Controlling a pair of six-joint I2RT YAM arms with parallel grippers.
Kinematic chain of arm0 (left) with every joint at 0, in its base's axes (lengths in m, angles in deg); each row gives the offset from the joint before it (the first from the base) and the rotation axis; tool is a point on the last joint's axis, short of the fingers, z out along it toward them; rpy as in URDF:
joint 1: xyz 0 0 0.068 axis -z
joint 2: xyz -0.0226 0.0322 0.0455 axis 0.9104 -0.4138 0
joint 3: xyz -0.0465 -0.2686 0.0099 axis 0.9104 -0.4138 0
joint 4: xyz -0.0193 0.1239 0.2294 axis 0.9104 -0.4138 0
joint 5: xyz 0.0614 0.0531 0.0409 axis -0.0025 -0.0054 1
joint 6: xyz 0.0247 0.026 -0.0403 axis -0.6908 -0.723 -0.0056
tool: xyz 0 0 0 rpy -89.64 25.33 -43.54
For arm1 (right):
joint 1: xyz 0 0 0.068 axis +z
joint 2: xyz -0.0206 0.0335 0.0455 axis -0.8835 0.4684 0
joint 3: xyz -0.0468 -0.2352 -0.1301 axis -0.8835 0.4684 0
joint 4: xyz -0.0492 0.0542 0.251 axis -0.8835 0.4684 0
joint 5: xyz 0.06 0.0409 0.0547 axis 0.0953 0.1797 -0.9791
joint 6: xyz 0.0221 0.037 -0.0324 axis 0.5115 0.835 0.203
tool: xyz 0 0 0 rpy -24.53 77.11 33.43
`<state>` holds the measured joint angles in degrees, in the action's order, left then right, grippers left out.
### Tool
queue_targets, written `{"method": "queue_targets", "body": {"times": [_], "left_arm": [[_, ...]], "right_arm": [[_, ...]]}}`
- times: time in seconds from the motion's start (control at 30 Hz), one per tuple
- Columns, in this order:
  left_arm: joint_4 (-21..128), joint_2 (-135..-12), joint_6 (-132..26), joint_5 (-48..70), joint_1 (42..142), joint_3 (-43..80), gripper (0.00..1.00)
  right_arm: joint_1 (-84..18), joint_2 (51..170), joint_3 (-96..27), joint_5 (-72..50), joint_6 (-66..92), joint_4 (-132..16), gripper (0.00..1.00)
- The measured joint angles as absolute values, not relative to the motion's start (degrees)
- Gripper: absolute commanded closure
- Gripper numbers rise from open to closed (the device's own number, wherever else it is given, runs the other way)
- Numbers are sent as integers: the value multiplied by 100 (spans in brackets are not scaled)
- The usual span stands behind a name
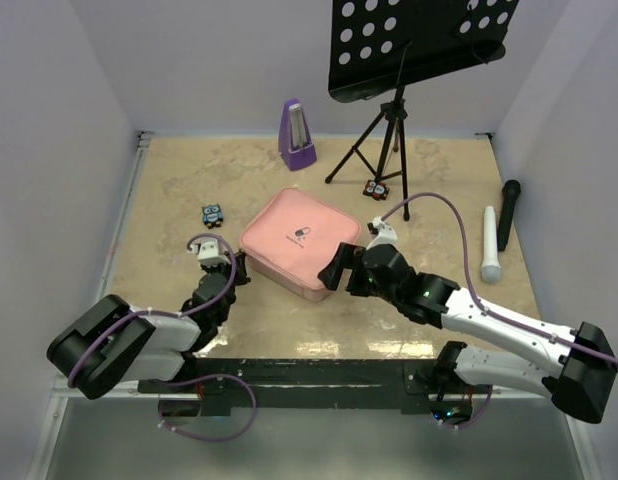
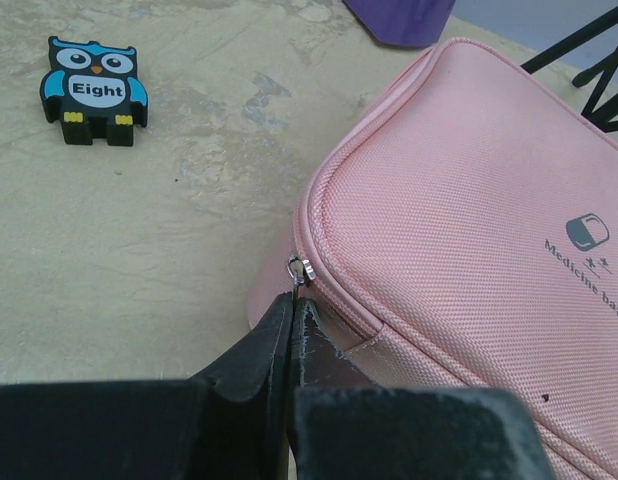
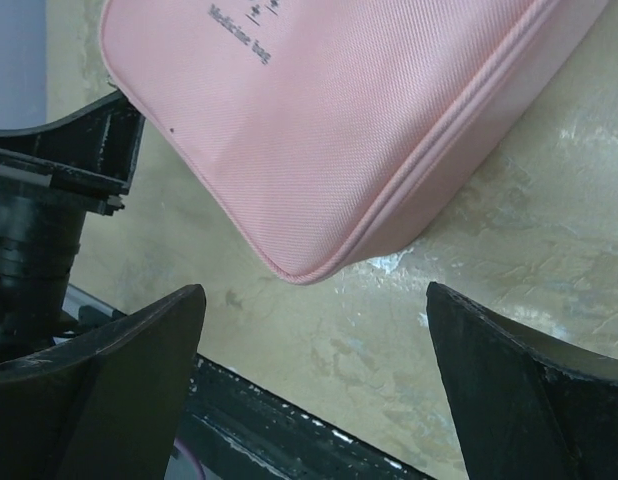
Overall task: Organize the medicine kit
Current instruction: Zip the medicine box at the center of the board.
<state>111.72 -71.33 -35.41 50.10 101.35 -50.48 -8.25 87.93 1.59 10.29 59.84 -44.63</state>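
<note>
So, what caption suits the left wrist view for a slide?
Left hand shut on the zipper pull of the closed pink medicine kit, owl figure lying beside.

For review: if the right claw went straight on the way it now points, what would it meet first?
Most likely the near corner of the medicine kit. In the wrist view it sits just ahead of the open right claw, centred between its jaws. The exact gap is hard to judge.
</note>
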Motion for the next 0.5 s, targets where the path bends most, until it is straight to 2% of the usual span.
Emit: {"method": "queue_targets", "body": {"times": [0.37, 0.5], "left_arm": [[11307, -7177, -3375, 5117, 10500, -5086, 100], [11458, -7310, -3369, 5096, 10631, -5086, 100]], "right_arm": [[-862, 8797, 856, 745, 6784, -5231, 11], [-930, 8898, 858, 743, 6926, -5572, 17]]}}
